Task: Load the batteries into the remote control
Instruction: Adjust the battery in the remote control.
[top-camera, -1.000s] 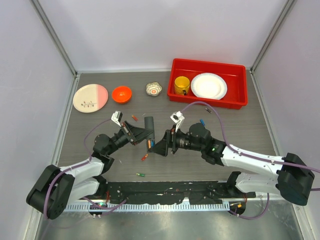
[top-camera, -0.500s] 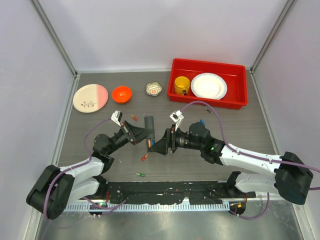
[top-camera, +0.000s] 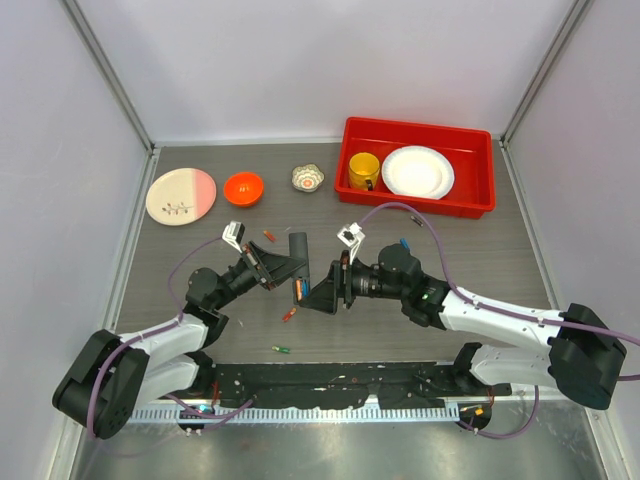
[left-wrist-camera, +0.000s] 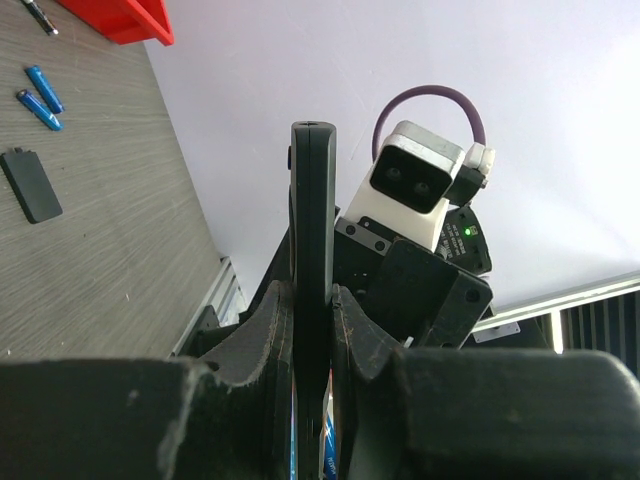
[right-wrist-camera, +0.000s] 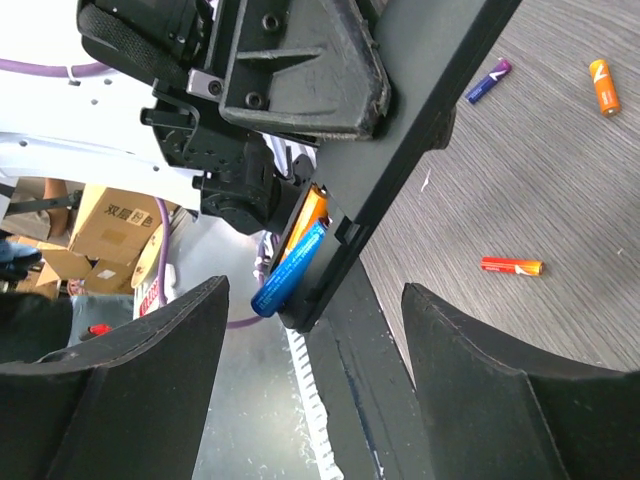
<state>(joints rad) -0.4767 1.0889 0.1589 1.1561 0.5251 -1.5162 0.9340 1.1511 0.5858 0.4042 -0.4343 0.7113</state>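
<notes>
Black remote control (left-wrist-camera: 311, 215) clamped edge-on in my left jaws — long axis straight out ahead — right jaws wide, empty.

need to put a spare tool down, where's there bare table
Bare table lies right, between the red bin and the right arm; another patch sits left, between the pink plate and the left arm. The centre is crowded: left gripper, right gripper and remote control meet there, batteries scattered around.

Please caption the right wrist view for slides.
Open right gripper faces the remote control, a blue battery and orange battery at its compartment.
</notes>
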